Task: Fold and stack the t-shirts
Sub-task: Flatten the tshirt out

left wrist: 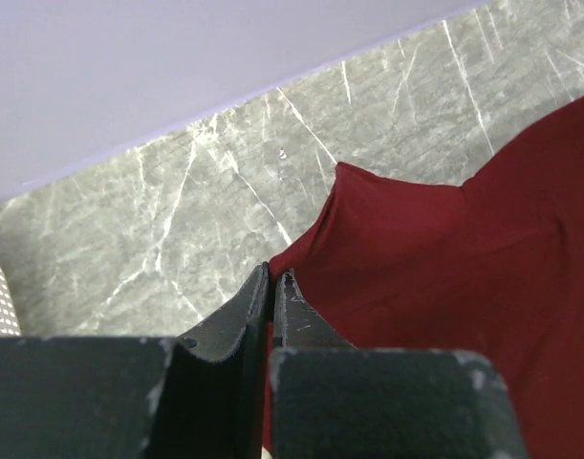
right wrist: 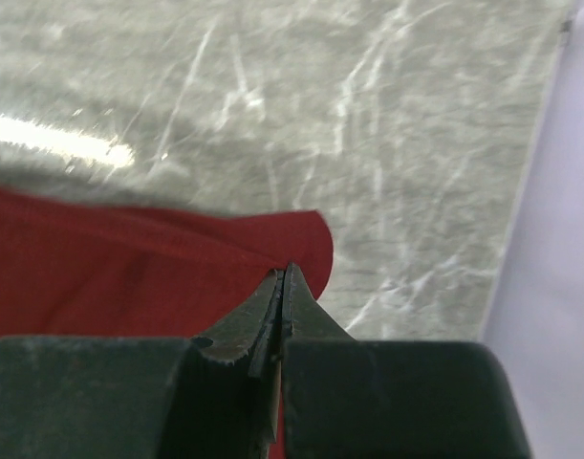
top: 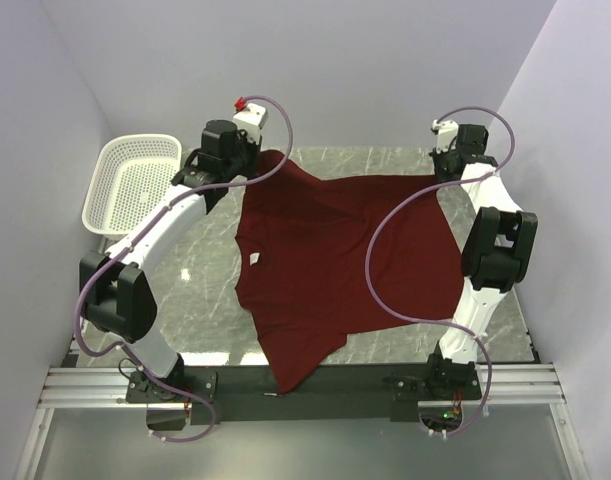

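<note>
Maroon t-shirt (top: 325, 250) pinched, left claw (left wrist: 272, 276), right claw (right wrist: 284, 273) outstretched.

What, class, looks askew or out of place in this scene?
The t-shirt lies skewed: one end droops over the near edge of the table, while the left gripper and right gripper pinch its far edge.

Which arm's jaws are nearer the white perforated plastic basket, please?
Left. Left arm: jaws pinch the dark red cloth t-shirt at its corner nearest the basket. Right arm: jaws pinch the opposite far corner, across the shirt.
</note>
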Controlling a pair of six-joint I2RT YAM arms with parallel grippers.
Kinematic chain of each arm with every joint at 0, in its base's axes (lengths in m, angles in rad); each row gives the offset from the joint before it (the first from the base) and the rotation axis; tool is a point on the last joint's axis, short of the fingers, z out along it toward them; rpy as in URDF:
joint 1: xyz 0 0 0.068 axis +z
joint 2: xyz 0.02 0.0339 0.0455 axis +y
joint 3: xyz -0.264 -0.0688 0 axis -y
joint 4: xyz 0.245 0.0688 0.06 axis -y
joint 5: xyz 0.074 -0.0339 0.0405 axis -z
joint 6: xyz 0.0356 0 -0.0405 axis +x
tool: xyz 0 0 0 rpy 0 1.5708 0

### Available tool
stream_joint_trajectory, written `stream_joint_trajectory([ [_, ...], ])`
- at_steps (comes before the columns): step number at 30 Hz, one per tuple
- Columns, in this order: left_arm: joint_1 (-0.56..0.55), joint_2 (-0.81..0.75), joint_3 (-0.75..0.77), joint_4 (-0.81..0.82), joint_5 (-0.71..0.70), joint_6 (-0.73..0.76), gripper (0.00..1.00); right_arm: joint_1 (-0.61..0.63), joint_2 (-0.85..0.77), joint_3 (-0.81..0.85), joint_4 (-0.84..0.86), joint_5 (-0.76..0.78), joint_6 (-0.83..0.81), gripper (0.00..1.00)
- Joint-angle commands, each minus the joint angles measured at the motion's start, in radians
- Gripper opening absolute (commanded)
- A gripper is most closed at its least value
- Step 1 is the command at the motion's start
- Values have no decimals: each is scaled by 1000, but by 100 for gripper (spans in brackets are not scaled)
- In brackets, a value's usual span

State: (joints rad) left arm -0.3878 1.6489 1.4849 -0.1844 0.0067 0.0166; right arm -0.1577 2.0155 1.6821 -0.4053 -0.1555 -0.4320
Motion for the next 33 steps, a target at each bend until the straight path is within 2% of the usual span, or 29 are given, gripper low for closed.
stream_joint_trajectory([
  [1,-3,-32,5,14,1,60,0,-6,-73,-21,25,-67,-7,0],
  [6,-3,-26,2,16,-76,101,0,-8,-95,-10,19,-121,-31,0],
  [13,-2,57,81,-21,-51,108,0,-13,-109,13,19,-168,-34,0],
  [25,-2,124,49,16,-56,94,0,-88,-150,-15,60,-228,-4,0],
  [33,-2,109,46,43,-102,105,0,-108,-132,1,30,-280,-25,0],
])
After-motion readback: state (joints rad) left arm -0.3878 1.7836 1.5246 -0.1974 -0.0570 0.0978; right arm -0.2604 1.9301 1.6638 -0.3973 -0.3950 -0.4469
